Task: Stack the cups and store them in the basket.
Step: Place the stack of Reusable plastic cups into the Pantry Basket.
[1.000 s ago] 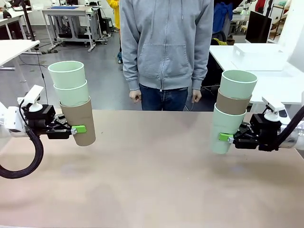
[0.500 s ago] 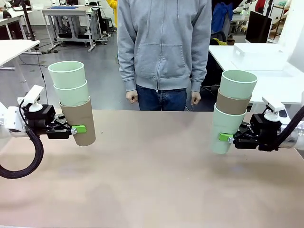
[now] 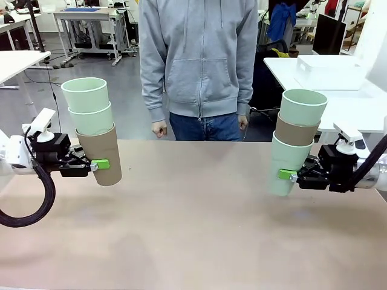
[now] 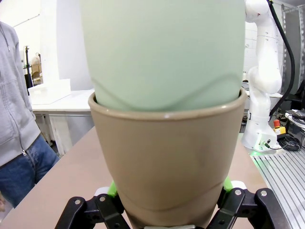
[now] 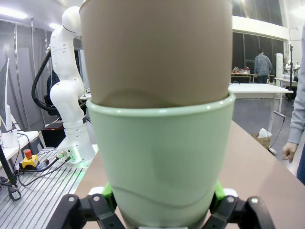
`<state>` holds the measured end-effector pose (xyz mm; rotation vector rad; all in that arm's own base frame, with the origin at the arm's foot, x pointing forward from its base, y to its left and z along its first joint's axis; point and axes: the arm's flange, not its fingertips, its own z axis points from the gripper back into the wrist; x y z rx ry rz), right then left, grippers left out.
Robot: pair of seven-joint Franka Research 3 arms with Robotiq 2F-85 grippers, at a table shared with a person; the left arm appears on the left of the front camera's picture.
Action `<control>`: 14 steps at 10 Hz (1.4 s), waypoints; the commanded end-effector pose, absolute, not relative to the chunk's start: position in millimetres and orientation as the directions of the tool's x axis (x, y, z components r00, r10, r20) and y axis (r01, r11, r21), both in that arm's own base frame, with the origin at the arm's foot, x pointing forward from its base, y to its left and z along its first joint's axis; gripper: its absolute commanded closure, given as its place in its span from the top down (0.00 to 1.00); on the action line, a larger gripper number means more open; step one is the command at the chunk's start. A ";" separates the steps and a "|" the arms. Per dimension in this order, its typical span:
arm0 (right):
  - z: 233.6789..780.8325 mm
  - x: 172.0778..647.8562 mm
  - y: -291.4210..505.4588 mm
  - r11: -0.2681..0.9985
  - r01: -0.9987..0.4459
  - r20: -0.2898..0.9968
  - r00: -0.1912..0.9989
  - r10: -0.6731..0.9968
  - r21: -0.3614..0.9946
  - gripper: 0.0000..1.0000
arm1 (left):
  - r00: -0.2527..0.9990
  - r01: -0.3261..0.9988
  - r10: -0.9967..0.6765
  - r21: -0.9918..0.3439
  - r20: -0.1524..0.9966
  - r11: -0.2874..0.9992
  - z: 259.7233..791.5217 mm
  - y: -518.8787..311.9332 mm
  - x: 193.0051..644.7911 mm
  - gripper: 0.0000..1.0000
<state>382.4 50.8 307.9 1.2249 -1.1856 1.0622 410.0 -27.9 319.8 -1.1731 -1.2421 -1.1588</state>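
Observation:
My left gripper (image 3: 97,165) is shut on a stack of three cups held above the table's left side. Its bottom cup is tan-brown (image 3: 101,154), with two mint green cups (image 3: 89,106) nested in it. In the left wrist view the tan cup (image 4: 167,157) sits between the green pads (image 4: 113,187). On the right, my right gripper (image 3: 285,174) is shut on another stack. There a mint green cup (image 3: 286,163) is at the bottom, then a tan one (image 3: 296,131), then a mint one (image 3: 303,107). The right wrist view shows the mint cup (image 5: 162,157) gripped. A white box stands on a white table at the back right.
A person in a grey hoodie (image 3: 196,57) stands at the far edge of the brown table (image 3: 193,223), hands (image 3: 159,128) hanging down. White tables stand to the left and right behind.
The person has shifted to the left along the far edge. Both arms and their cup stacks have stayed still.

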 end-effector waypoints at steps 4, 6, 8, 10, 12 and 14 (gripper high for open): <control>310.8 382.8 51.3 0.073 -0.993 0.995 0.092 -0.036 0.095 0.85 | -0.009 0.998 0.013 0.009 1.000 0.056 324.0 -28.5 409.5 0.85; 310.8 382.8 51.3 0.073 -0.993 0.995 0.092 -0.036 0.095 0.85 | -0.009 0.998 0.013 0.009 1.000 0.056 324.0 -28.5 409.5 0.85; 310.8 382.8 51.3 0.073 -0.993 0.995 0.092 -0.036 0.095 0.85 | -0.009 0.998 0.013 0.009 1.000 0.056 324.0 -28.5 409.5 0.85; 310.8 382.8 51.3 0.073 -0.993 0.995 0.092 -0.036 0.095 0.85 | -0.009 0.998 0.013 0.009 1.000 0.056 324.0 -28.5 409.5 0.85; 310.8 382.8 51.3 0.073 -0.993 0.995 0.092 -0.036 0.095 0.85 | -0.009 0.998 0.013 0.009 1.000 0.056 324.0 -28.5 409.5 0.85; 310.8 382.8 51.3 0.073 -0.993 0.995 0.092 -0.036 0.095 0.85 | -0.009 0.998 0.013 0.009 1.000 0.056 324.0 -28.5 409.5 0.85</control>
